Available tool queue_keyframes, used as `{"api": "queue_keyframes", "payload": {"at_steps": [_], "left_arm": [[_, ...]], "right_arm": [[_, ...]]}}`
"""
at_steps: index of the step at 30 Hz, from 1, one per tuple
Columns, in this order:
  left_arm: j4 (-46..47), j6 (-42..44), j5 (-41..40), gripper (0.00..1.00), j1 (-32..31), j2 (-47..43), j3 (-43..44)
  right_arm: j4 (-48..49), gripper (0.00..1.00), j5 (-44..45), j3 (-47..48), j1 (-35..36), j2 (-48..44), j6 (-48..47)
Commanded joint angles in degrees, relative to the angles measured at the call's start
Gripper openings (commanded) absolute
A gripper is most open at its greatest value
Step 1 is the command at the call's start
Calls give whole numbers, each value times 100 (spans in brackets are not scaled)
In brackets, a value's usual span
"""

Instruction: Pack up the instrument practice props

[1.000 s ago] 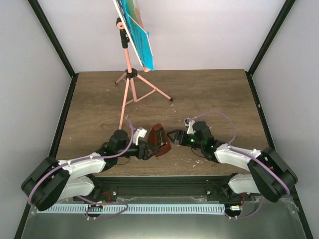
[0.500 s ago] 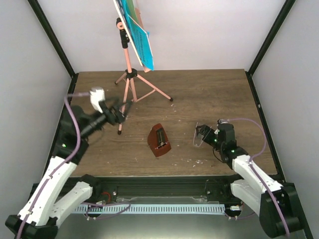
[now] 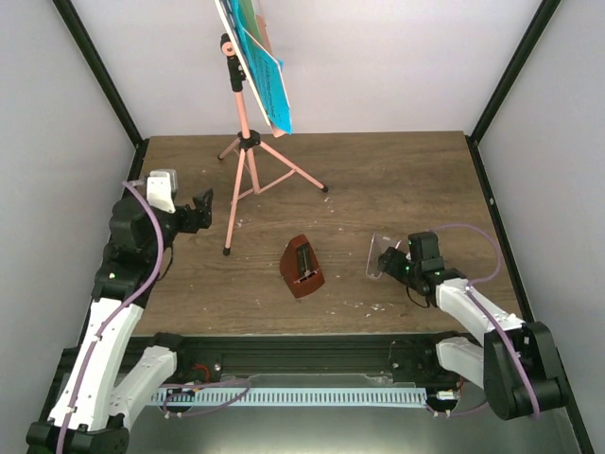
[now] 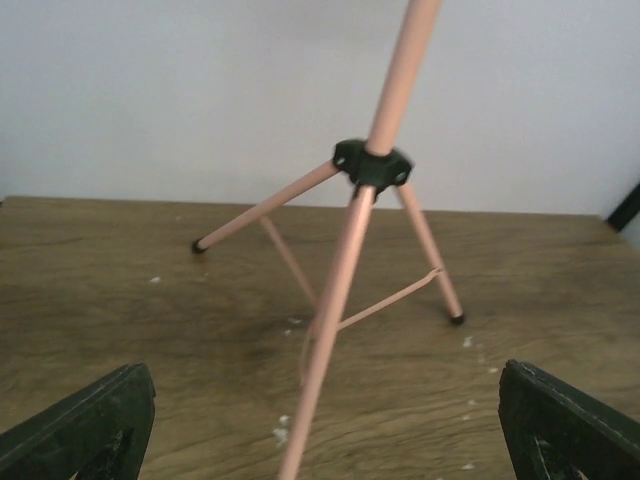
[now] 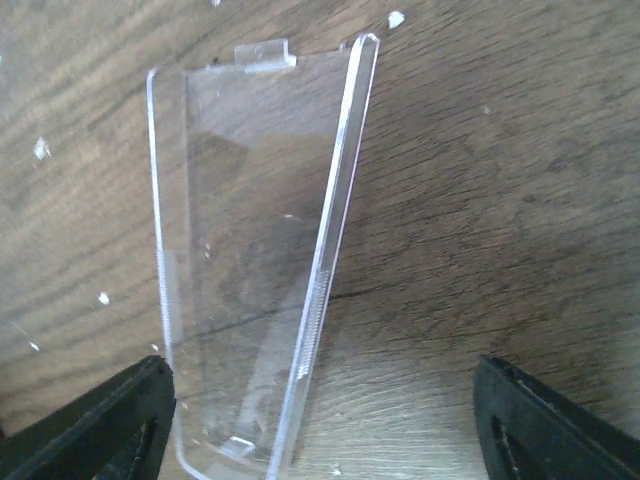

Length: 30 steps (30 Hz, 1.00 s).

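The pink tripod music stand stands at the back left. Its desk holds blue sheet-music pages; yellow pages are not visible. The reddish-brown metronome sits uncovered on the table's middle. Its clear plastic cover rests on the wood to the right. My left gripper is open and empty, left of the stand's near leg. The left wrist view shows the tripod hub and legs ahead of the wide-open gripper. My right gripper is open. In the right wrist view the cover lies between the fingers, nearer the left finger.
Small white crumbs are scattered on the brown wooden table. White walls and black frame posts close in the back and sides. The stand's legs spread across the back left of the table.
My left arm has left the metronome and swung left and up to face the stand's legs. My right arm has drawn back to the right with the clear cover, which now rests on the table.
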Motion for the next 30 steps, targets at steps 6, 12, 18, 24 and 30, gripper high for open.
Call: {"api": "queue_keyframes", "payload": {"at_steps": [6, 12, 18, 24, 30], "left_arm": [[-21, 726, -902, 93, 25, 119, -273], [-14, 781, -887, 92, 24, 142, -351], [-56, 785, -872, 91, 24, 243, -314], [-57, 787, -856, 91, 24, 253, -335], [-68, 789, -854, 90, 25, 251, -353]], "right_arm": [[24, 68, 11, 322, 44, 598, -288], [43, 57, 213, 525, 417, 1130, -408], [-332, 51, 1002, 718, 879, 1391, -284], [-420, 41, 1209, 793, 997, 1545, -196], [-451, 24, 1321, 812, 1021, 1564, -111]]}}
